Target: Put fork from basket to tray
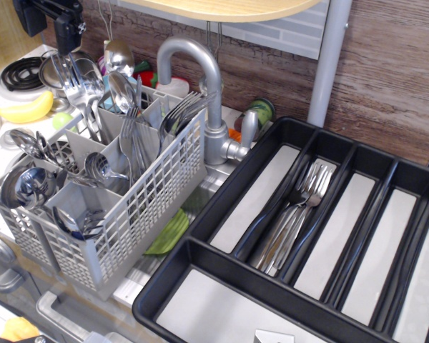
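The light grey lattice basket (139,207) stands at the left, full of steel cutlery. Forks (180,111) stand tines-up in its back compartments, and spoons and ladles (28,182) fill the front and left ones. The large black tray (222,204) lies at the right with long pale-floored compartments. Several forks (297,211) lie in its second long compartment. My black gripper (66,39) hangs at the top left, just above the cutlery (77,82) at the basket's far end. Its fingers are in view, open and holding nothing.
A grey faucet (204,78) arches right behind the basket. A stove burner (21,71) and a banana (25,111) lie at the far left. A green cloth (170,232) sits between basket and tray. A metal post (329,57) stands behind the tray, under a wooden shelf (229,8).
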You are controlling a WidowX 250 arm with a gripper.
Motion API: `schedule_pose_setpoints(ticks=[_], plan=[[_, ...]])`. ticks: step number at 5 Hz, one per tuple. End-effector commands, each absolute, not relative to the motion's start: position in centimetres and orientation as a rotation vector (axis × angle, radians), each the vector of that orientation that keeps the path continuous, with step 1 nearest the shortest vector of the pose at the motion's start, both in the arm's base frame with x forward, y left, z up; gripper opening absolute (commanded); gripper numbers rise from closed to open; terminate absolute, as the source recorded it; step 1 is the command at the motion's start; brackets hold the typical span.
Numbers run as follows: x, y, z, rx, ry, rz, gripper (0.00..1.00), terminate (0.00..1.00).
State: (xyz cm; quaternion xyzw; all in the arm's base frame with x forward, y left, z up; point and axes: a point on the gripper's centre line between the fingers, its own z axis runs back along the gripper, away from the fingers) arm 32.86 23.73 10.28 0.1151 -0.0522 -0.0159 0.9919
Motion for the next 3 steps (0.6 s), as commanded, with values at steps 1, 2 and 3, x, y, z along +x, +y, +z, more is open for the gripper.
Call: schedule_pose_setpoints(ticks=[1, 2, 3], plan=[[32.86, 23.73, 10.28, 0.231, -0.105, -0.032, 1.00, 0.00], [32.96, 23.64, 10.26, 0.252, -0.150, -0.128, 1.00, 0.00], [32.86, 23.64, 9.49, 0.345, -0.262, -0.217, 1.00, 0.00]])
